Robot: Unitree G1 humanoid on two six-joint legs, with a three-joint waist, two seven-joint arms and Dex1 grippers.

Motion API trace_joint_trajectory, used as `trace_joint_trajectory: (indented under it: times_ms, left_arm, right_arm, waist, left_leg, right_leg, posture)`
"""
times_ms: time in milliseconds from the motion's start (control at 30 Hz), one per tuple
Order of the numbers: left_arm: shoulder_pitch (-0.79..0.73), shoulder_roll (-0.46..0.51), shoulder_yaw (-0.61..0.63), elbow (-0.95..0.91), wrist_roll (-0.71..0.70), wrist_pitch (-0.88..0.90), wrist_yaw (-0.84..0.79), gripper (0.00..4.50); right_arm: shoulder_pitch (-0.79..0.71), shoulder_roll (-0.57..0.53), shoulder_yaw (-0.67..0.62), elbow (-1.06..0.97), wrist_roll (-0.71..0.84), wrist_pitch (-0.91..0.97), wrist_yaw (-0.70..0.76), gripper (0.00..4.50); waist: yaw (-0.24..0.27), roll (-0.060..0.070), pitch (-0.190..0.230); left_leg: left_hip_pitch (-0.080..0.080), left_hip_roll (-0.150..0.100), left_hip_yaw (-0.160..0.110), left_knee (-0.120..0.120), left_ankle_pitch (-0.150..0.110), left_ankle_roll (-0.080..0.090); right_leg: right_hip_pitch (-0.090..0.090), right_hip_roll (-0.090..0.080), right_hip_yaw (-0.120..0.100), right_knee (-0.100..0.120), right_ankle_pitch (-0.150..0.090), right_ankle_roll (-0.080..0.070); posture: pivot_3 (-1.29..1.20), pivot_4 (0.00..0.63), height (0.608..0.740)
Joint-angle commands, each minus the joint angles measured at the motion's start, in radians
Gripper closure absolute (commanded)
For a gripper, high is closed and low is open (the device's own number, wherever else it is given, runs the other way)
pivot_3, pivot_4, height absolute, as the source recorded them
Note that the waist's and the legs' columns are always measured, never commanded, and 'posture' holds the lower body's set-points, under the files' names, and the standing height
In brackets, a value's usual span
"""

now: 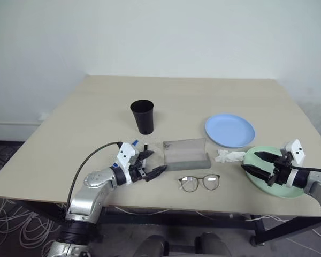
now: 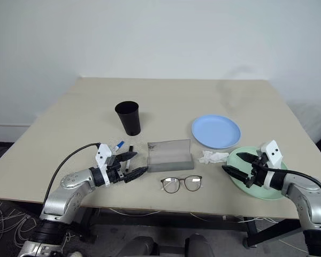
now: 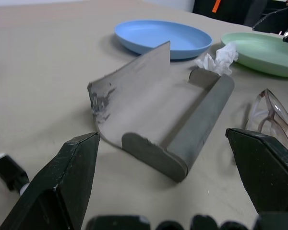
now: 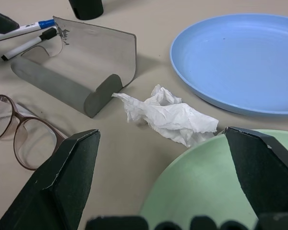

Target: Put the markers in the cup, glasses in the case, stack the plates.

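Silver-grey metal arms; black cable looping along the left arm (image 1: 91,187). White blocks at both wrists. Left gripper (image 1: 152,163) and right gripper (image 1: 255,162): black tapered fingers.

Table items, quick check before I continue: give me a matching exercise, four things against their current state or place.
Things:
1. case
2. glasses
3. cup
4. mint green plate

States:
A. under the open right claw
B. standing upright, far side of the markers
C. open, lid raised
D. lying on the table near the front edge

Pairs: 1-C, 2-D, 3-B, 4-A
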Motion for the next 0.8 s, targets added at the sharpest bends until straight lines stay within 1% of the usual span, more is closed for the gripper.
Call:
trace_joint_trajectory:
  times_ms: [33, 133, 300, 400, 567, 667, 800]
  left_arm:
    - [-0.016, -0.003, 0.006, -0.035, -0.002, -0.015, 0.003, 0.01]
    - [-0.022, -0.007, 0.004, -0.024, 0.003, -0.025, 0.004, 0.01]
    - [-0.016, -0.005, 0.012, -0.051, -0.003, -0.021, 0.01, 0.01]
    - [-0.001, 0.009, 0.016, -0.08, -0.012, -0.009, 0.002, 0.01]
    - [0.028, 0.025, 0.024, -0.114, -0.03, 0.01, -0.004, 0.01]
    - [0.06, 0.044, 0.031, -0.169, -0.053, 0.043, -0.011, 0.01]
    - [0.054, 0.055, 0.039, -0.168, -0.065, 0.052, -0.014, 0.01]
  right_arm:
    - [-0.027, -0.001, -0.013, -0.024, 0.005, -0.013, -0.005, 0.0]
    - [-0.035, -0.002, -0.015, -0.011, 0.002, -0.02, -0.004, 0.0]
    - [-0.041, -0.003, -0.015, -0.021, 0.005, -0.01, -0.012, 0.0]
    - [-0.02, 0.001, -0.019, -0.035, 0.009, -0.006, -0.019, 0.0]
    - [0.029, 0.027, -0.028, -0.117, 0.032, 0.027, -0.063, 0.0]
    - [0.069, 0.034, -0.036, -0.213, 0.053, 0.071, -0.101, 0.0]
    - [0.081, 0.046, -0.056, -0.28, 0.081, 0.115, -0.151, 0.0]
  waist:
    - [0.0, 0.0, 0.0]
    - [0.0, 0.0, 0.0]
    - [0.0, 0.0, 0.0]
    - [0.0, 0.0, 0.0]
    - [0.0, 0.0, 0.0]
    - [0.0, 0.0, 0.0]
    - [0.0, 0.0, 0.0]
  left_leg:
    - [0.0, 0.0, 0.0, 0.0, 0.0, 0.0]
    - [0.0, 0.0, 0.0, 0.0, 0.0, 0.0]
    - [0.0, 0.0, 0.0, 0.0, 0.0, 0.0]
    - [0.0, 0.0, 0.0, 0.0, 0.0, 0.0]
    - [0.0, 0.0, 0.0, 0.0, 0.0, 0.0]
    - [0.0, 0.0, 0.0, 0.0, 0.0, 0.0]
    - [0.0, 0.0, 0.0, 0.0, 0.0, 0.0]
  right_leg:
    - [0.0, 0.0, 0.0, 0.0, 0.0, 0.0]
    - [0.0, 0.0, 0.0, 0.0, 0.0, 0.0]
    - [0.0, 0.0, 0.0, 0.0, 0.0, 0.0]
    - [0.0, 0.0, 0.0, 0.0, 0.0, 0.0]
    - [0.0, 0.0, 0.0, 0.0, 0.0, 0.0]
    - [0.0, 0.0, 0.0, 0.0, 0.0, 0.0]
    - [0.0, 0.0, 0.0, 0.0, 0.0, 0.0]
  posture:
    - [0.0, 0.0, 0.74]
    - [0.0, 0.0, 0.74]
    - [0.0, 0.0, 0.74]
    - [0.0, 0.0, 0.74]
    - [0.0, 0.0, 0.74]
    - [0.0, 0.0, 0.74]
    - [0.0, 0.0, 0.74]
